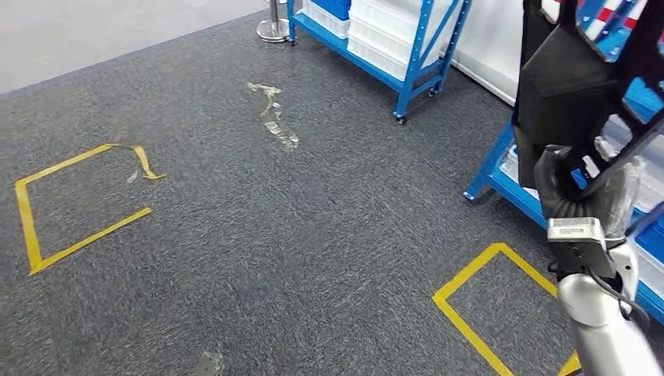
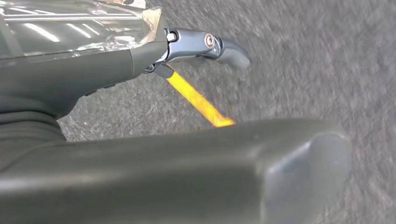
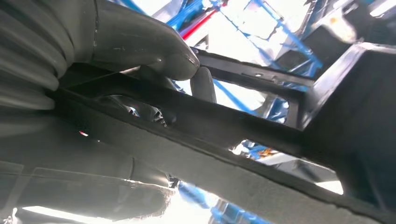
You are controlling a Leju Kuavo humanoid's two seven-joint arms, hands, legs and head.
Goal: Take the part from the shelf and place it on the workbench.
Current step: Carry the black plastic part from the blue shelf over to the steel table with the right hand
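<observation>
The part (image 1: 565, 82) is a large black frame with open cut-outs, held up at the right of the head view. My right hand (image 1: 575, 184) grips its lower edge from below, on top of the silver forearm. In the right wrist view the thumb and fingers of the right hand (image 3: 140, 46) clamp around a black bar of the part (image 3: 261, 135). My left hand (image 2: 93, 79) hangs over the grey carpet and holds nothing; one finger is stretched out and the thick thumb (image 2: 243, 172) lies apart from it.
A blue shelf (image 1: 407, 74) with white bins (image 1: 384, 31) stands at the back. Another blue shelf (image 1: 501, 168) is close behind the part on the right. Yellow tape squares (image 1: 78, 204) (image 1: 485, 305) mark the grey carpet. A stanchion base (image 1: 272, 30) stands far back.
</observation>
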